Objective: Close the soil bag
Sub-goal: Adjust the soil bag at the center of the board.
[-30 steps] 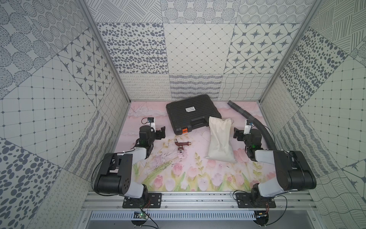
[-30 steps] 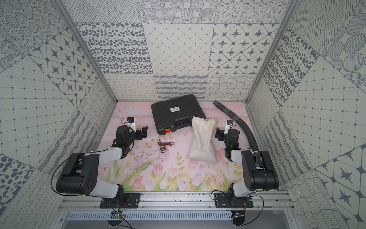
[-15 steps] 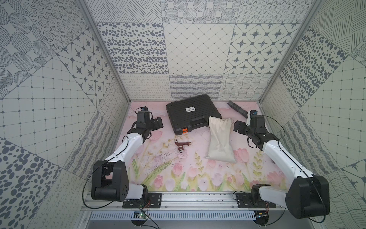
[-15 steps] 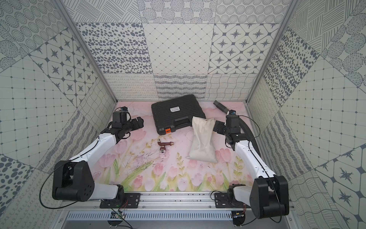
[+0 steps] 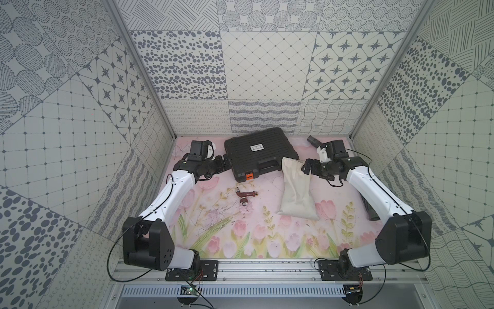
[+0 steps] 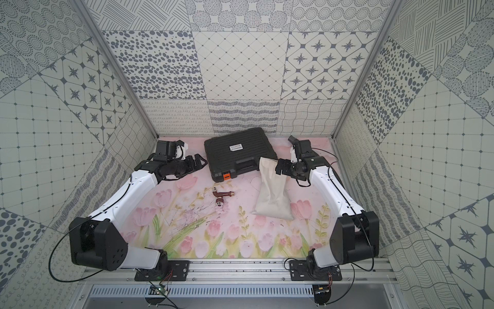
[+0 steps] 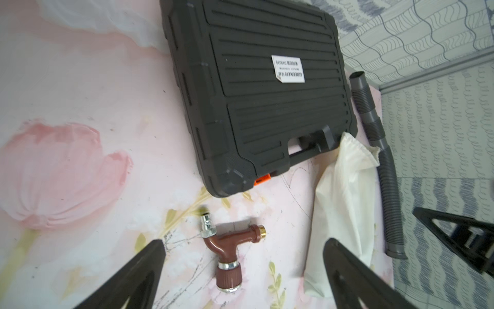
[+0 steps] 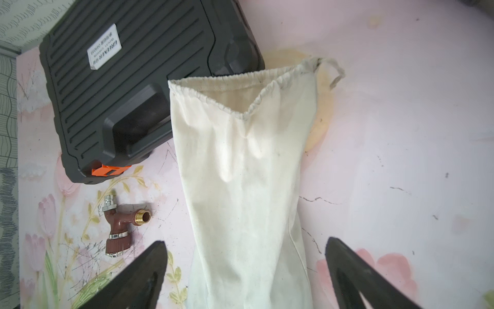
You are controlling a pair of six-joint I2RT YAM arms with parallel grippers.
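Grey-and-white patterned walls [image 5: 248, 67] are enclosing a pink tulip-printed surface [image 5: 240, 240]; an aluminium rail [image 5: 267, 270] is running along its near edge in even light.

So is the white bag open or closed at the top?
Open. In the right wrist view the soil bag has a gaping mouth, with its cord lying slack.
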